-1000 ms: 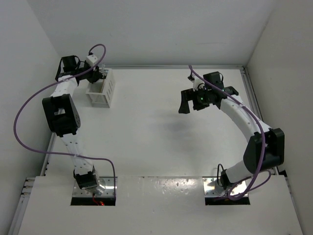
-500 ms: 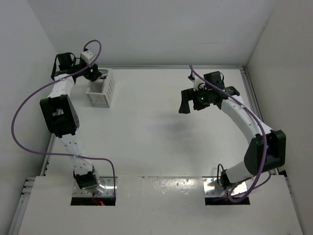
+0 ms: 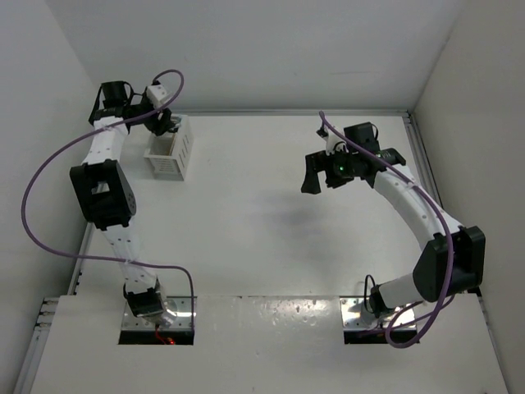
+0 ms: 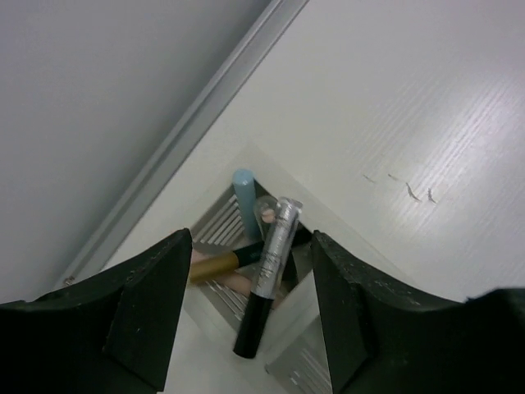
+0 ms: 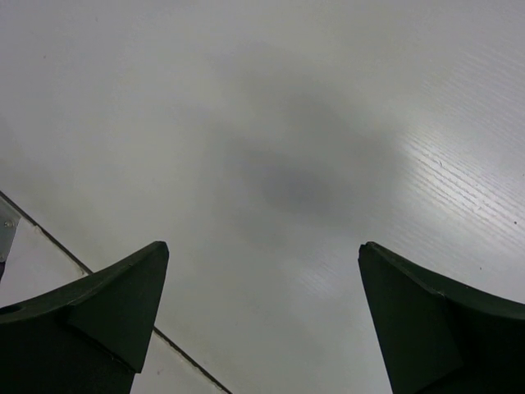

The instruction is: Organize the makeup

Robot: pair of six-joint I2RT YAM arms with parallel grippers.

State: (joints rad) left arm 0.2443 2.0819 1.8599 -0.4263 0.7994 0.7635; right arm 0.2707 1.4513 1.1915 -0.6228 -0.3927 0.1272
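Makeup (image 4: pixel 267 254) lay inside the white box (image 3: pixel 176 152); none was visible on the tabletop (image 3: pixel 262 238). Left pincer (image 4: pixel 250 238) and right pincer (image 5: pixel 262 246) stood open, empty. Task judged near complete.

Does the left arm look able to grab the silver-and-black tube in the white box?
Probably yes: the left hand hangs open right above the white box, nothing covering the silver-and-black tube. The light blue stick and gold stick crowd it, though.
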